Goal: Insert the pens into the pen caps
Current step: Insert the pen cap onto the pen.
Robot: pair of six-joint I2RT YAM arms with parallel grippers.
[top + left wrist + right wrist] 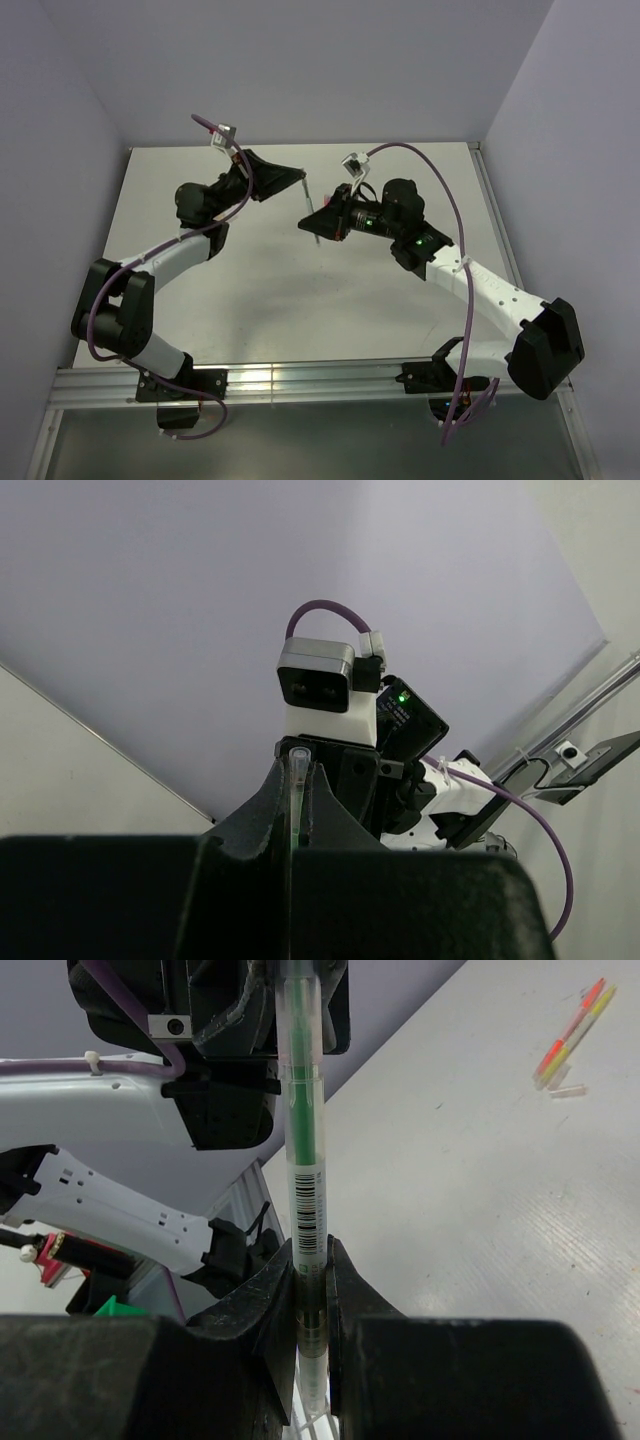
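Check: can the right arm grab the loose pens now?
Probably not: the right gripper is shut on the green pen, whose far end the left gripper holds. The loose pens lie uncovered.

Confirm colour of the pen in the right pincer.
The pen: clear barrel, green core, barcode label; best in right wrist view.

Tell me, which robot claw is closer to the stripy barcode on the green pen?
Right. The right gripper pinches the green pen right beside the barcode; the left gripper grips the pen's far end, well away.
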